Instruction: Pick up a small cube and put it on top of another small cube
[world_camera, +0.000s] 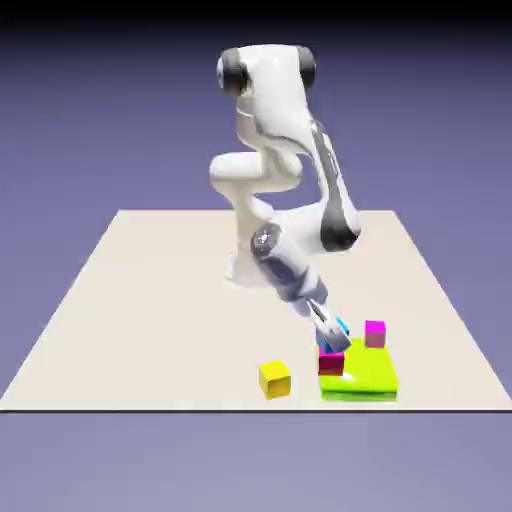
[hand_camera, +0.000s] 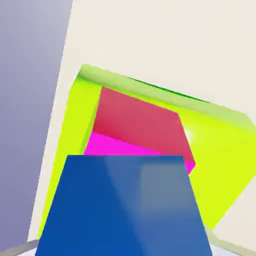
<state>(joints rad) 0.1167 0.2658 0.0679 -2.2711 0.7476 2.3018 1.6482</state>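
Your end effector (world_camera: 331, 337) angles down over the lime-green slab (world_camera: 372, 378) near the front edge of the worktop (world_camera: 150, 300). The blue cube (world_camera: 341, 327) sits between its fingers, directly above the magenta-topped cube with the dark red front (world_camera: 331, 361), which stands on the slab's corner toward the exterior view's left. In the hand view the blue cube (hand_camera: 125, 207) fills the lower frame and hides the fingers, so you cannot tell whether they are clamped on it or standing clear of its sides. Beyond it you see the magenta top and red side of the target cube (hand_camera: 137, 132) on the green slab (hand_camera: 220, 160). A smaller magenta-topped cube (world_camera: 375, 333) stands at the slab's far side, and a yellow cube (world_camera: 274, 379) rests on the worktop, left of the slab in the exterior view.
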